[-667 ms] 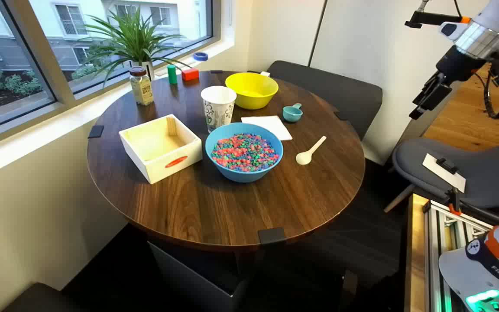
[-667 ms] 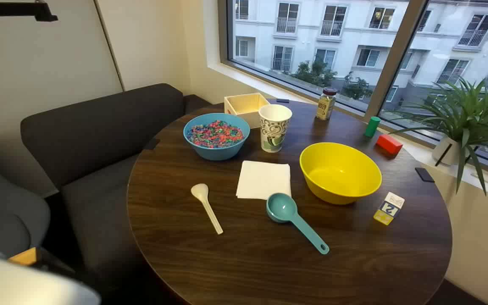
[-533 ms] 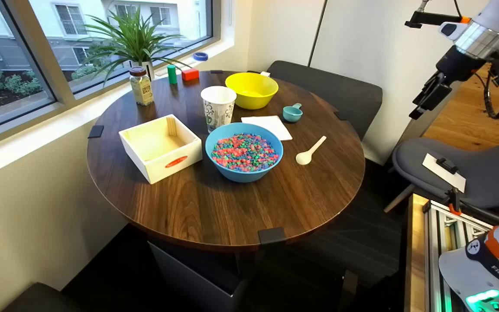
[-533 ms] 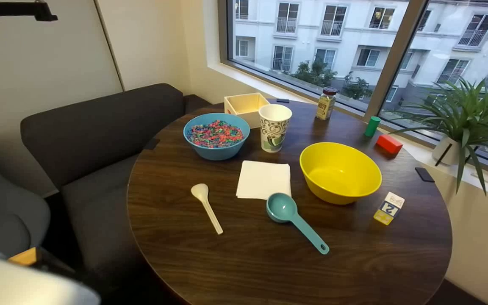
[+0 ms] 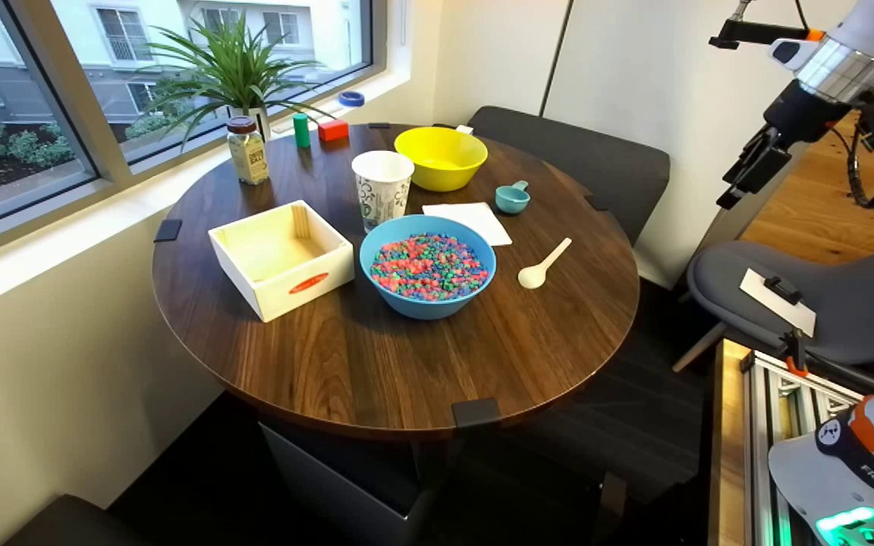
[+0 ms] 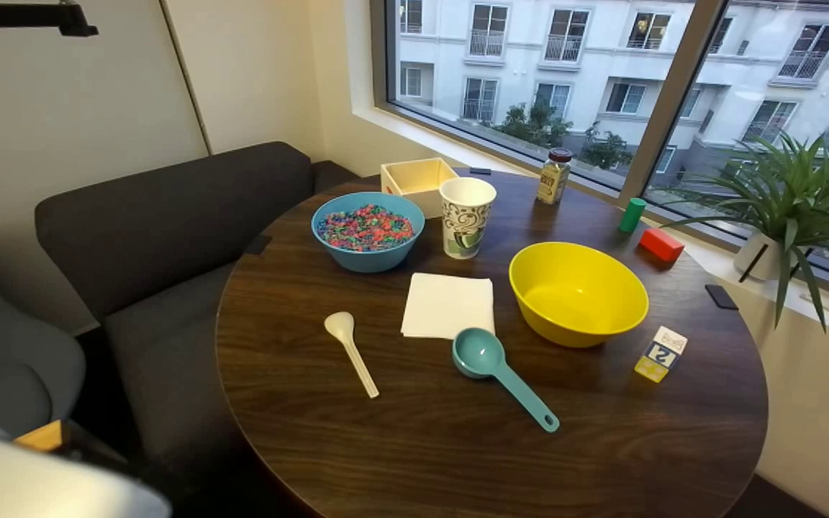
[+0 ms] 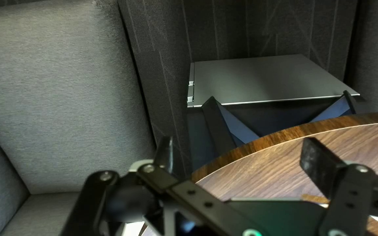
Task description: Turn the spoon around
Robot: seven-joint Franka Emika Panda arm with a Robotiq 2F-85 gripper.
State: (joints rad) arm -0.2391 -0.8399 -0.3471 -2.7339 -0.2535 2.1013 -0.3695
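Wrist view: hand [image 7: 238, 152] stands agape, fingers spread wide, rim of the wooden surface [image 7: 369, 141] beyond. In an exterior view, near to far on that surface: teal scoop [image 6: 481, 354], cream spoon [image 6: 353, 355] lying near it but apart, handle end nearer, round end farther, then white napkin [image 6: 447, 306] and yellow bowl [image 6: 580, 291]. Farther back: blue bowl [image 6: 368, 260] holding coloured bits [image 6: 368, 229], paper cup [image 6: 465, 219] standing upright just beside it, pale wooden box [image 6: 418, 176] behind them, spice jar [image 6: 553, 178] near the window [image 6: 522, 79].
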